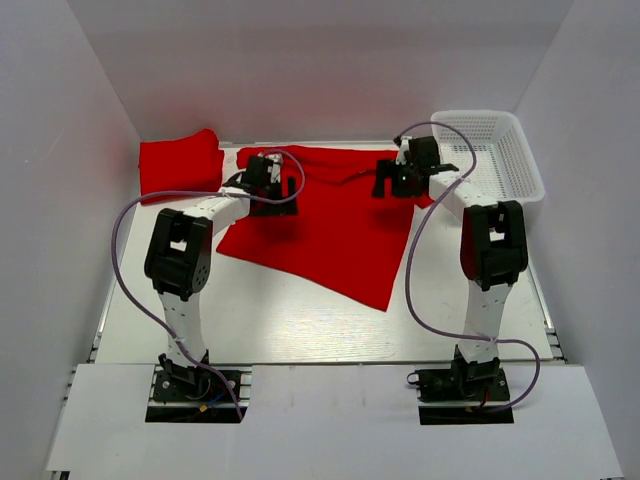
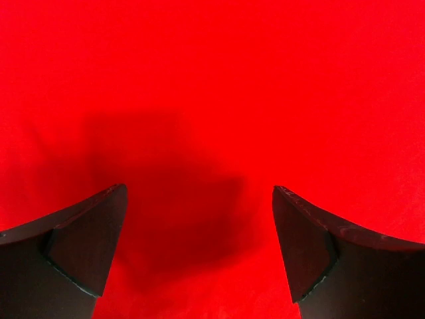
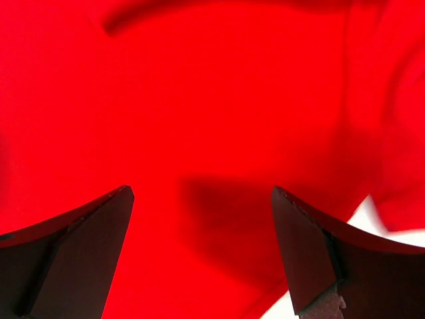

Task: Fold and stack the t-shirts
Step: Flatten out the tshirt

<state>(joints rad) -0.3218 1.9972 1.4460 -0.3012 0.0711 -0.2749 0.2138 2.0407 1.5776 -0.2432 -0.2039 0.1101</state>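
A bright red t-shirt (image 1: 330, 235) lies spread flat on the white table, its hem toward me. A second red t-shirt (image 1: 180, 165) lies folded at the far left. My left gripper (image 1: 266, 180) hovers open over the spread shirt's far left part; the left wrist view shows its fingers (image 2: 86, 246) apart above red cloth (image 2: 212, 100). My right gripper (image 1: 400, 176) hovers open over the shirt's far right part; the right wrist view shows red cloth (image 3: 212, 100) under it, with the cloth's edge and bare table at lower right.
A white mesh basket (image 1: 500, 150) stands at the far right, close beside the right arm. White walls close in the table on the left, back and right. Purple cables loop off both arms.
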